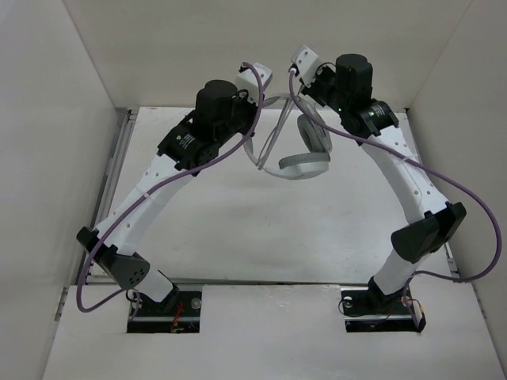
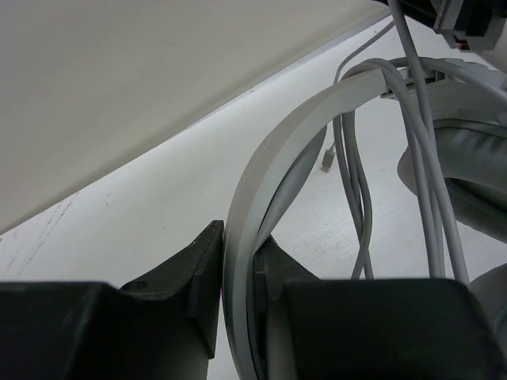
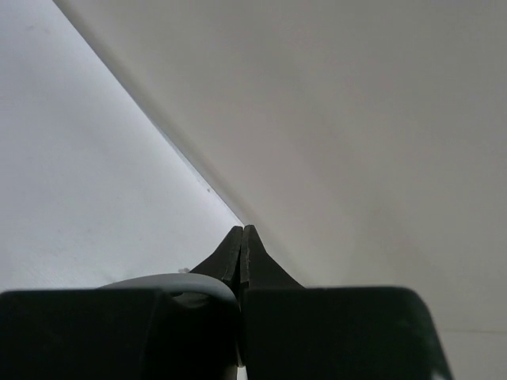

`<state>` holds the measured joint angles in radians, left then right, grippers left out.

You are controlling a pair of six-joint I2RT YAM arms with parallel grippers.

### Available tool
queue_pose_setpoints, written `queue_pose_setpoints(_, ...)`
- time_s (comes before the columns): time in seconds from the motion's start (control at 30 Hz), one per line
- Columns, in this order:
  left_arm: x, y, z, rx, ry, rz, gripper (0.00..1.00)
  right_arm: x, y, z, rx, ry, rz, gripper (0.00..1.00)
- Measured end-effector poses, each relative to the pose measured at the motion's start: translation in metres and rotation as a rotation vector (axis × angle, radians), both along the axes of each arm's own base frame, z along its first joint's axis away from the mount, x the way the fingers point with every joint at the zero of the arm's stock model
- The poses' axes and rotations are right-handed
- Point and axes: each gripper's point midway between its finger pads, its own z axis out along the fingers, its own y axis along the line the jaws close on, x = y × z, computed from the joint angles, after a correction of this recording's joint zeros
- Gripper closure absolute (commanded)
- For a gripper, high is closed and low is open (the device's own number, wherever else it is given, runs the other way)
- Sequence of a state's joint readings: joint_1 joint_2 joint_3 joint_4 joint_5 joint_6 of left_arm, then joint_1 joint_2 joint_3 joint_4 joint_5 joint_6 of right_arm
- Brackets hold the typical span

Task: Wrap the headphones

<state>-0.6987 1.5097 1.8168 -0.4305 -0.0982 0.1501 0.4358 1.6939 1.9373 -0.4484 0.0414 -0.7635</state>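
The white and light-grey headphones (image 1: 305, 166) hang in the air between my two arms, above the far half of the table, earcups to the right. My left gripper (image 1: 255, 83) is shut on the curved headband (image 2: 261, 182), which runs up between its two black fingers. Several strands of the thin grey cable (image 2: 358, 198) hang over the headband beside one padded earcup (image 2: 467, 174). The plug (image 2: 326, 161) dangles below them. My right gripper (image 1: 303, 62) is just right of the left one, its jaws closed tip to tip (image 3: 242, 235), with the grey cable (image 3: 174, 283) running into them.
The white table (image 1: 238, 229) is walled by white panels on the left, back and right; both grippers are close to the back wall (image 3: 356, 119). Thick purple arm cables (image 1: 475, 206) loop beside each arm.
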Motion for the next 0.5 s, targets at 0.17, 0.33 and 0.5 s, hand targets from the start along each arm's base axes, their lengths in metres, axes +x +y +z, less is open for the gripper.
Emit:
queue_pose_setpoints(0.17, -0.008, -0.005, 0.01, -0.028, -0.005, -0.025, 1.0, -0.002, 0.007, 0.015, 0.084, 0.018, 0.053, 0.93)
queue_pose_setpoints(0.33, -0.022, -0.008, 0.017, -0.028, 0.012, -0.067, 1.0, -0.005, 0.014, 0.006, 0.171, 0.092, 0.103, 0.91)
queue_pose_setpoints(0.5, -0.034, -0.006, 0.048, -0.073, -0.018, -0.088, 1.0, -0.002, 0.021, -0.021, 0.355, 0.273, 0.189, 0.87)
